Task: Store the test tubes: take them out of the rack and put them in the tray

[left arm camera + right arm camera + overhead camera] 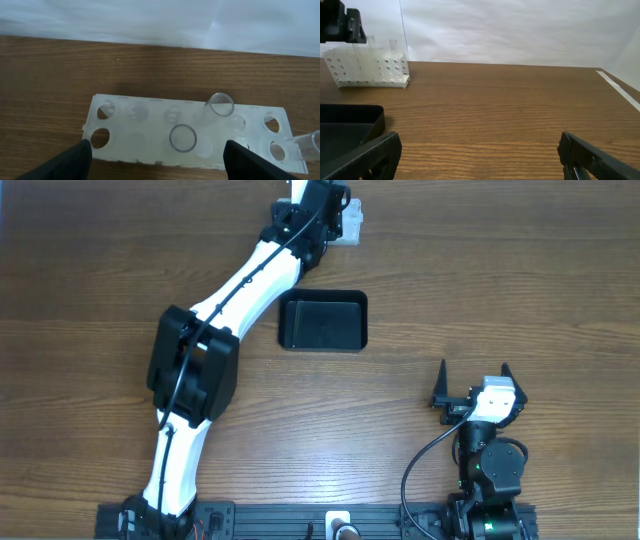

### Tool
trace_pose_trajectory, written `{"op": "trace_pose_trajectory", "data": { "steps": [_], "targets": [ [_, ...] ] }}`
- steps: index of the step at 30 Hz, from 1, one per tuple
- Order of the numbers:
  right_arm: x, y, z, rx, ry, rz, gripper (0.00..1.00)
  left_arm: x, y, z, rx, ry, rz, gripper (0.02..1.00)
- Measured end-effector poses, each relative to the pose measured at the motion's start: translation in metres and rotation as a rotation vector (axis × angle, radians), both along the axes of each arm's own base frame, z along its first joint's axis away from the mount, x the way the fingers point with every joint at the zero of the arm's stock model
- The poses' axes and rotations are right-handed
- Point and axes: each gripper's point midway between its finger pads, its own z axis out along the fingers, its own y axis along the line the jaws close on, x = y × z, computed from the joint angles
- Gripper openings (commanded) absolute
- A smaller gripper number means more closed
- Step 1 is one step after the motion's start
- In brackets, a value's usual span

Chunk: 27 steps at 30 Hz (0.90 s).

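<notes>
Wood-grain table (520,290), with a white wall (520,30) behind its far edge.

Rack (352,224): translucent white plastic with two rows of round holes. It stands at the far edge of the table, about midway along it. From the right wrist view the rack (367,70) is seen side-on, with clear tubes rising above its top.

Test tubes (183,138): three can be made out from the left wrist view, all seated in the rack (150,130). One is in the middle of the near row, seen mouth-on. A second (220,105) is just beside it in the far row and leans slightly. A third (310,145) is at one end of the rack.

Tray (285,322): black and rectangular, with its floor fully visible. It lies near the middle of the table, on the near side of the rack and apart from it.

Left arm (250,280): stretched diagonally from the near left edge to the rack. The left gripper (156,147) is above the rack with its jaws spread wide, and the mouth-on tube lies between the two fingers. I cannot tell whether anything is touching.

Right gripper (472,380): near the near right corner, well apart from the tray and the rack. Its jaws are wide, with nothing between them but table.
</notes>
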Motion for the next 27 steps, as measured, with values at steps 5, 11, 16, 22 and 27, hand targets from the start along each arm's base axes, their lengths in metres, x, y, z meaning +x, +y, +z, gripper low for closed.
{"op": "trace_pose_trajectory", "data": {
  "steps": [5, 11, 16, 22, 27],
  "targets": [
    [0.000, 0.000, 0.000, -0.001, 0.000, 0.000, 0.993, 0.006, -0.002, 0.003, 0.005, -0.033, -0.008, 0.816],
    [0.000, 0.000, 0.000, 0.000, 0.000, 0.000, 0.991, 0.011, -0.005, -0.017, 0.013, -0.025, -0.010, 0.669],
    [0.000, 0.000, 0.000, 0.000, 0.000, 0.000, 0.991, 0.012, -0.005, -0.021, 0.019, -0.024, -0.014, 0.527],
    [0.000, 0.000, 0.000, 0.000, 0.000, 0.000, 0.993, 0.016, -0.008, -0.014, 0.004, -0.057, -0.016, 0.417],
    [0.000, 0.000, 0.000, 0.000, 0.000, 0.000, 0.991, 0.017, -0.008, -0.014, 0.003, -0.059, -0.016, 0.329]
  ]
}}
